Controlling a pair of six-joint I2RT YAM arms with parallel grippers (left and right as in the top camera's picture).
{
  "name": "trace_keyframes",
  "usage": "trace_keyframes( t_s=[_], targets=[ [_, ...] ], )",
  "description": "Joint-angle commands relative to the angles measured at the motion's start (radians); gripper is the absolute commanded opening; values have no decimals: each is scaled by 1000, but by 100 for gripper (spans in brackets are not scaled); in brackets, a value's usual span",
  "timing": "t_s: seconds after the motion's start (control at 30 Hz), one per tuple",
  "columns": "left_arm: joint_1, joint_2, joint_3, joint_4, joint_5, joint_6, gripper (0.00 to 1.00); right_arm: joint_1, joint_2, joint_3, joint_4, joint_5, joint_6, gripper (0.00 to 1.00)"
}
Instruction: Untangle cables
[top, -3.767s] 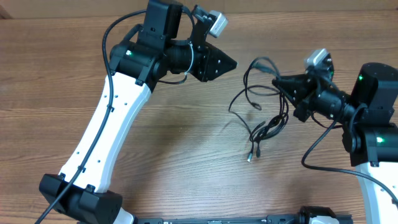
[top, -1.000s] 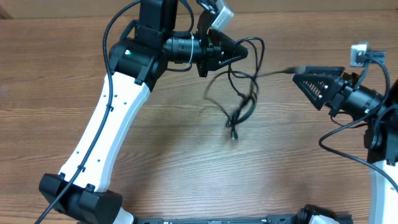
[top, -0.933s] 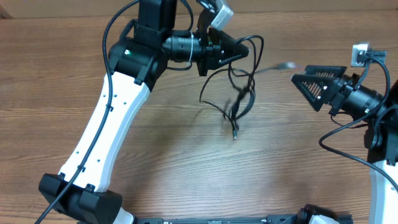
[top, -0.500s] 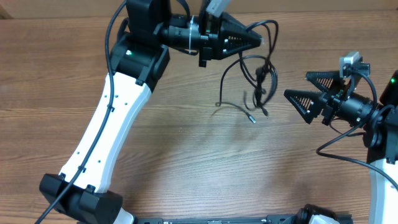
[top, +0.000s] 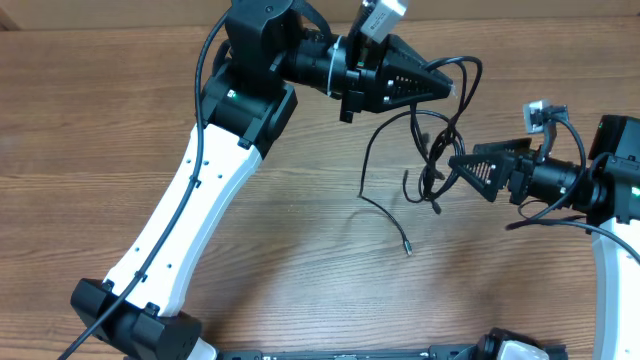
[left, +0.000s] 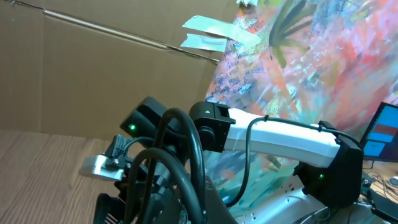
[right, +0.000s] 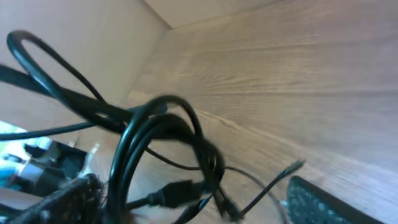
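Left fingers (top: 447, 88): pressed together at the upper centre of the overhead view, pinching the cables (top: 432, 160) at their tip.
Right fingers (top: 456, 163): spread wide at the right of the frame, with the tips pointing left at the hanging bundle. In the right wrist view the black loops sit between the two fingers; whether they touch cannot be told.
Cables: one loop stands out past the left fingers toward the upper right. Below it the strands drop into a tangled bundle just left of the right fingers.
Loose end (top: 407, 249): a thin strand curves down and left from the bundle. Its small plug is low at the centre of the frame, on or just above the desk (top: 80, 120); which cannot be told.
Left arm (top: 190, 220): white, rising from the lower left to the upper centre.
Right arm (top: 612, 258): at the right edge.
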Motion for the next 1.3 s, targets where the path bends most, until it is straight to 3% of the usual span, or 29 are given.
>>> trace_keyframes(
  t_s=[0.0, 0.07, 0.13, 0.17, 0.27, 0.33, 0.37, 0.4, 0.43, 0.47, 0.77, 0.87, 0.93, 1.03, 1.1, 1.13, 1.27],
  targets=[
    [-9, -24, 15, 8, -10, -6, 4, -1, -2, 3, -22, -23, -5, 87],
    [-21, -24, 15, 8, -15, -6, 4, 6, -2, 3, -26, -23, -5, 79],
    [-35, -24, 15, 8, -16, -6, 4, 19, -2, 3, -23, -23, -5, 80],
    [-57, -24, 15, 8, -23, -6, 4, 39, -2, 3, -19, -23, -5, 86],
    [-93, -24, 15, 8, -40, 3, 4, 77, -2, 3, -6, -15, -5, 86],
    [-103, -24, 15, 8, -42, 18, 4, 103, -2, 3, -3, 6, -5, 77],
    [-102, -24, 15, 8, -42, 17, 4, 112, -2, 3, -4, 25, -5, 60],
    [-102, -24, 15, 8, -41, 17, 4, 118, -2, 3, -5, 49, -4, 31],
    [-101, -24, 15, 8, -37, 16, 4, 119, -2, 3, -8, 62, -5, 9],
    [-100, -24, 15, 8, -37, 17, 4, 119, -2, 3, -9, 73, -4, 4],
    [-22, -24, 15, -63, -6, 17, 4, 115, -2, 3, 0, 93, -5, 4],
    [41, -24, 14, -177, -4, 40, 4, 115, -2, 4, 14, 79, -4, 4],
    [84, -23, 14, -266, -26, 101, 18, 115, -2, 4, 14, 59, -4, 4],
    [192, -23, 14, -526, -186, 157, 16, 115, -2, 4, 15, 51, -4, 4],
    [240, -23, 14, -635, -253, 156, 48, 115, -2, 4, 19, 51, -3, 4],
    [251, -23, 14, -662, -264, 158, 56, 115, -2, 4, 23, 51, -3, 4],
    [272, -23, 14, -734, -343, 228, 66, 115, -2, 4, 81, 58, 80, 4]
  ],
)
